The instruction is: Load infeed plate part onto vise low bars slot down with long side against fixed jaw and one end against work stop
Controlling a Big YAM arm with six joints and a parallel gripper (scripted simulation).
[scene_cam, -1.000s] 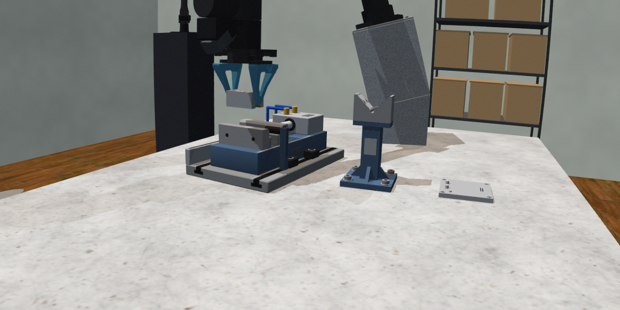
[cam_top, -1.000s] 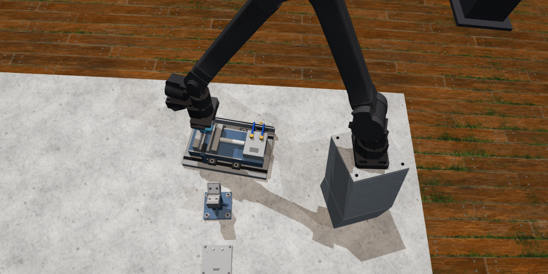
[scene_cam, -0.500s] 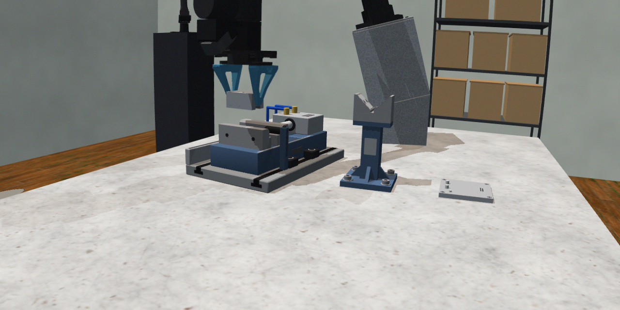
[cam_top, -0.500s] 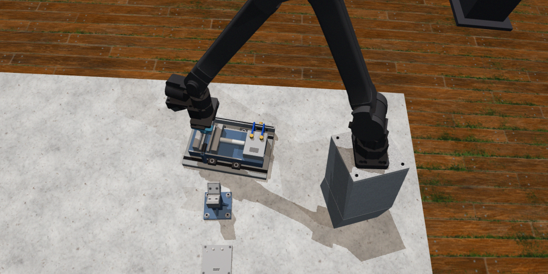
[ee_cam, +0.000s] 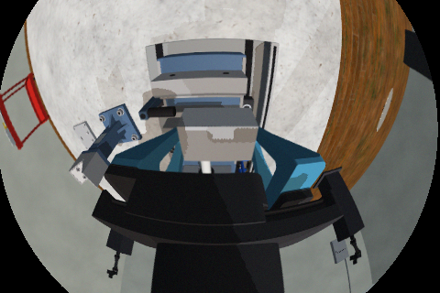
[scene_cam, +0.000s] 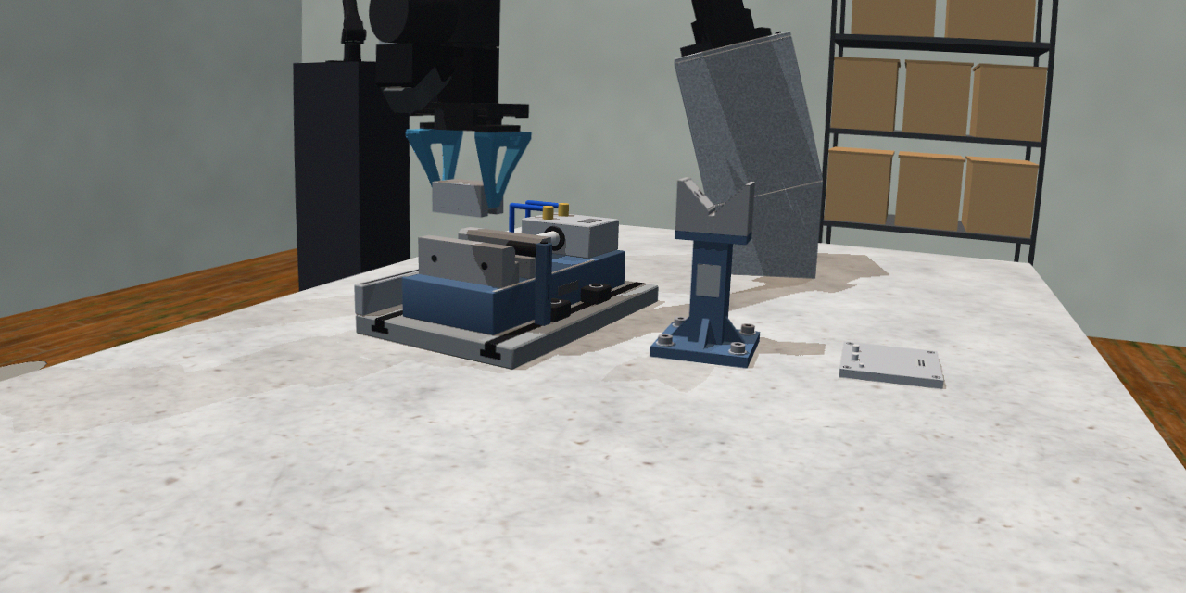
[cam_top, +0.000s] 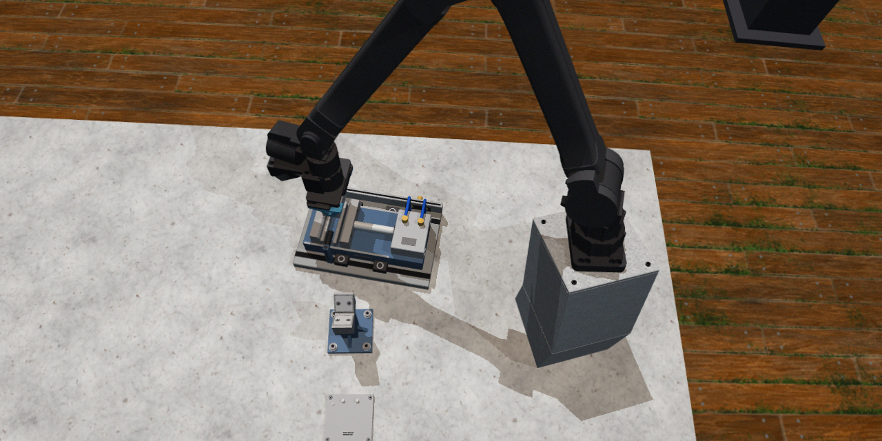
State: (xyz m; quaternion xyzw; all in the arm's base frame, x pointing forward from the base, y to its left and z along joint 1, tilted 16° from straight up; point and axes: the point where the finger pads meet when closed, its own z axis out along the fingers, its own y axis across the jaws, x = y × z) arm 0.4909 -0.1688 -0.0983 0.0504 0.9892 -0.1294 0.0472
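Note:
My gripper (scene_cam: 468, 195) with blue fingers is shut on the grey part (scene_cam: 458, 197) and holds it in the air above the vise (scene_cam: 508, 289). The part also shows in the wrist view (ee_cam: 219, 137), level between the fingers, over the gap between the jaws. The vise is open; its fixed jaw (scene_cam: 464, 258) is at the end away from the air cylinder (scene_cam: 580, 234). In the top view my gripper (cam_top: 326, 210) hangs over the vise's far end (cam_top: 326, 231). I cannot tell which way the slot faces. The work stop (ee_cam: 156, 110) is a dark short rod.
The V-block (scene_cam: 712, 211) stands on a blue post right of the vise. The flat grey infeed plate (scene_cam: 891, 362) lies further right with nothing on it. The arm's grey pedestal (cam_top: 579, 290) stands at the table's far side. A shelf with boxes (scene_cam: 937, 92) is behind.

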